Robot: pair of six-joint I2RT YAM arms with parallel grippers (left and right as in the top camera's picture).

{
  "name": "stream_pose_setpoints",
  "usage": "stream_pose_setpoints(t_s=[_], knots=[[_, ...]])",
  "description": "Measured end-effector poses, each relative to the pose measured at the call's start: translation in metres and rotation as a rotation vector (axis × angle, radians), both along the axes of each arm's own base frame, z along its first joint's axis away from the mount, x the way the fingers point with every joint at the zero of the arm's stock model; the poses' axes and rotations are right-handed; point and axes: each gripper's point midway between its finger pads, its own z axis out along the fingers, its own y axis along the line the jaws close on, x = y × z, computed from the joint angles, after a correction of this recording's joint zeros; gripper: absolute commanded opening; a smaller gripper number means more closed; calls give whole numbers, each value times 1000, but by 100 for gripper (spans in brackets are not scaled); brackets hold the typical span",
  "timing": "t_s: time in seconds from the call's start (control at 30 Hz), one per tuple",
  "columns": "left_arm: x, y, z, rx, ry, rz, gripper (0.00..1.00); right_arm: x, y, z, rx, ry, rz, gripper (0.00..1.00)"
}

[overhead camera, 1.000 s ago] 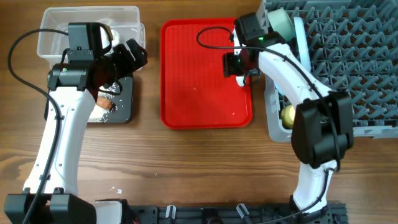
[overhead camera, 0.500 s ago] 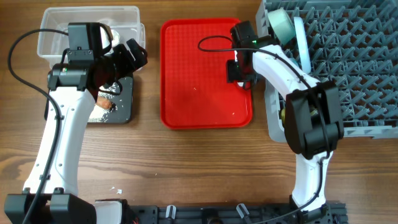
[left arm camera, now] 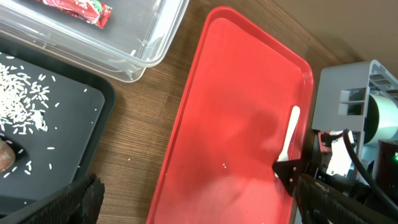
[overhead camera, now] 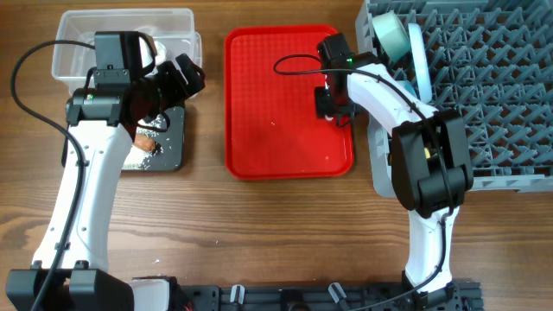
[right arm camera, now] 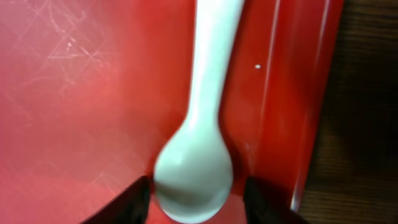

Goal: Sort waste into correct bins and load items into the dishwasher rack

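Note:
The white plastic spoon (right arm camera: 202, 93) lies on the flat red tray (overhead camera: 276, 130) by its right rim; it also shows in the left wrist view (left arm camera: 290, 134). My right gripper (overhead camera: 333, 105) is down on it, partly open, with one finger on each side of the spoon's bowl (right arm camera: 196, 202). My left gripper (overhead camera: 177, 78) is open and empty (left arm camera: 205, 205) above the near corner of the clear tub (overhead camera: 78, 52) and the black tray (overhead camera: 168, 151). The red wrapper (left arm camera: 81, 7) lies in the tub. Rice (left arm camera: 22, 102) and the carrot (overhead camera: 147, 145) lie on the black tray.
The grey dishwasher rack (overhead camera: 492, 86) stands at the right, close to the red tray. It holds a light blue bowl (overhead camera: 390, 34), the plate (overhead camera: 419, 60) and the yellow cup (overhead camera: 400, 160). A few white crumbs (overhead camera: 160, 263) lie on the front of the table.
My right gripper has turned and shifted a little toward the front along the red tray's right rim, onto the spoon. The left arm has not moved.

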Motion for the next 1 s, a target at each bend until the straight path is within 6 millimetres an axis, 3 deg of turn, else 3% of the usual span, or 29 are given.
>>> stream_pose_setpoints(t_s=[0.63, 1.0], knots=[[0, 0, 0, 0, 0, 0, 100, -2, -2, 0, -8, 8, 4, 37], [0, 0, 0, 0, 0, 0, 100, -10, 9, 6, 54, 37, 42, 37]])
